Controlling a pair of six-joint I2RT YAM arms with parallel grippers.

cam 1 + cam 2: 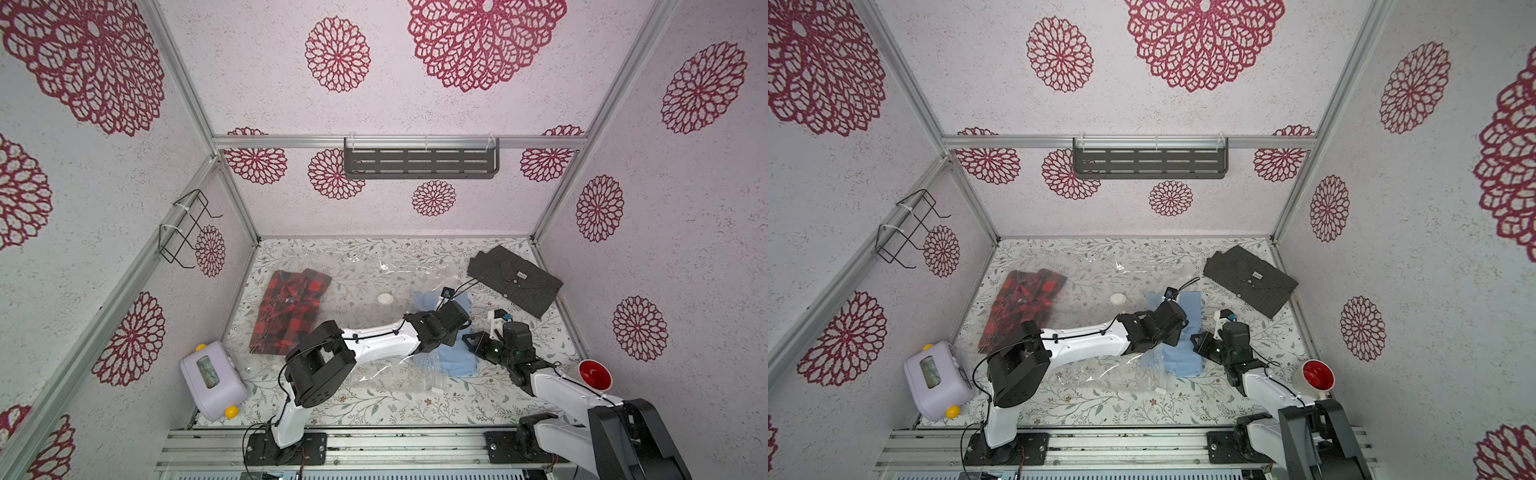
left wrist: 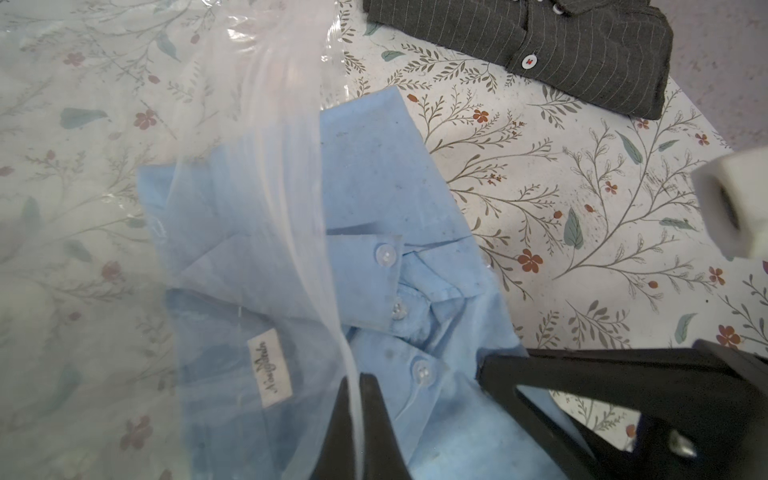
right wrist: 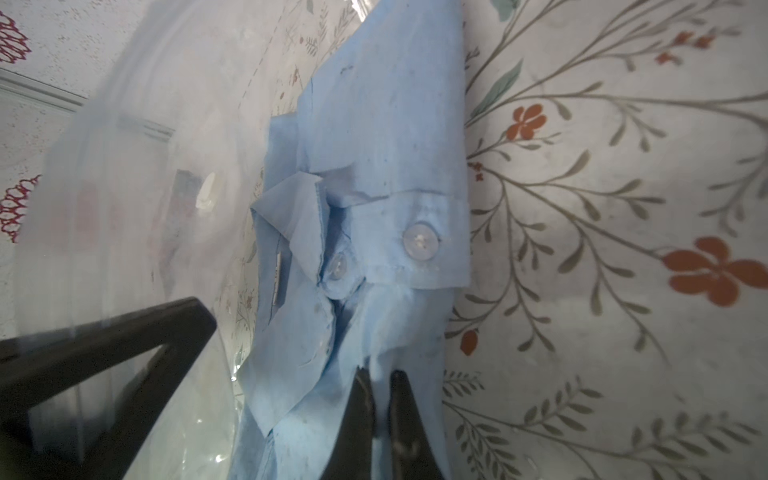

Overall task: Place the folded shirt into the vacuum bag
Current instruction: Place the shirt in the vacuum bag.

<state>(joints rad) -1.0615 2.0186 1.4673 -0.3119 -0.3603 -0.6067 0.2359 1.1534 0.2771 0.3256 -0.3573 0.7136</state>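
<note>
The folded shirt [image 1: 455,362] [image 1: 1183,362] is light blue and lies on the floral table at the open end of the vacuum bag [image 1: 365,274] [image 1: 1100,278]. Clear plastic covers its collar half [image 2: 232,257]; its cuff half [image 2: 374,174] [image 3: 386,124] lies bare. The bag's white valve [image 1: 385,298] sits mid-table. My left gripper [image 2: 359,386] is shut on the bag's upper edge, holding it above the shirt. My right gripper [image 3: 380,378] is shut on a pinch of the blue shirt, close beside the left one [image 1: 451,332].
A red plaid shirt [image 1: 291,311] lies inside the bag at the left. A dark striped shirt [image 1: 515,280] [image 2: 561,50] rests at the back right. A lilac box [image 1: 212,380] stands front left, a red cup [image 1: 594,374] front right. Walls enclose three sides.
</note>
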